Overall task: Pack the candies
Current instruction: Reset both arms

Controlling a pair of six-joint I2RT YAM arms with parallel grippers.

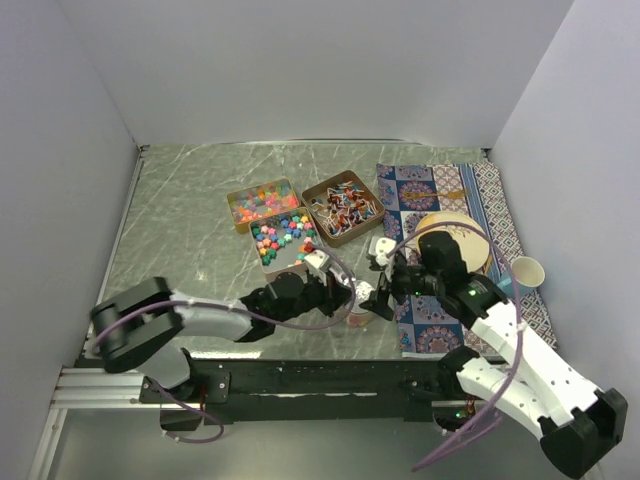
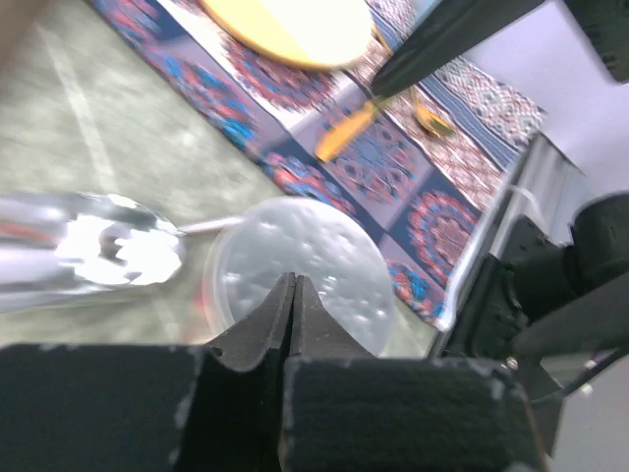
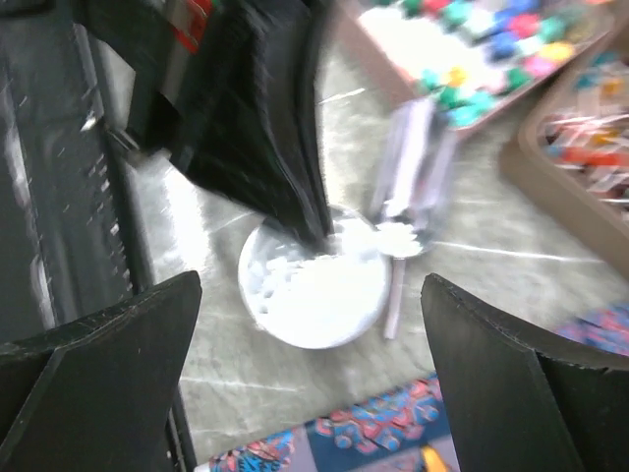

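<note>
Gently now: jar first, candies after

Your left tool (image 2: 293, 287) was pinched shut, nothing showing between its jaws, its tip right over the white-topped jar (image 2: 314, 265). Your right tool (image 3: 310, 285) stood wide just beside that jar, and a shiny spoon (image 2: 118, 246) lay just beside it too. The candies (image 1: 283, 235) sat in three tins (image 1: 231, 208) farther back on the table (image 1: 180, 220). Judging by this, you needed the jar steadied: closing the wide tool squarely round its wall, low, without nudging the spoon.
</note>
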